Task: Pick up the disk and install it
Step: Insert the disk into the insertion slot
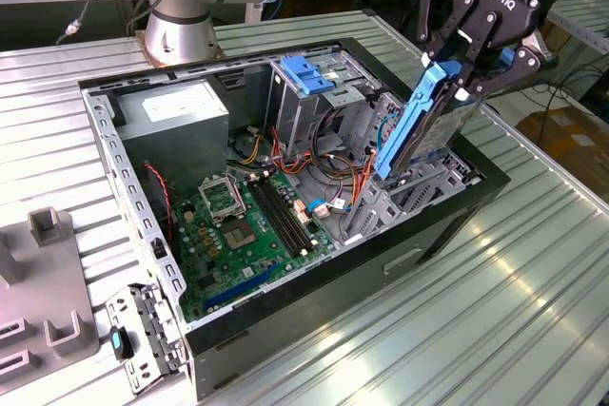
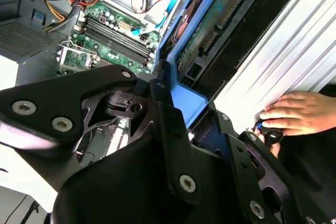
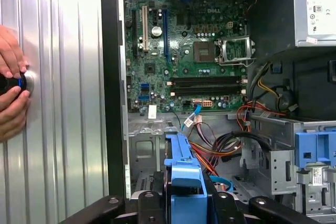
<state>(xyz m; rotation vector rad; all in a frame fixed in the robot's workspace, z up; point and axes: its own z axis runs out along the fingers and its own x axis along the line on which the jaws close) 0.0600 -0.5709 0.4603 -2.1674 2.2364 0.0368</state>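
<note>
the disk (image 1: 419,121) stands steeply tilted, blue frame edge-on. its lower end dips into the open computer case (image 1: 314,320) at the end on the exterior view's right, and its upper end sticks out above the rim. the gripper (image 1: 473,68) is clamped on that upper end, squeezing it from both sides. in the first wrist view the disk hangs over red and orange wires (image 3: 215,150), with the green board (image 3: 184,51) beyond. the case lies on a ribbed metal table (image 1: 495,311), where a person's hand (image 3: 10,93) rests on a small round black knob (image 3: 13,83).
</note>
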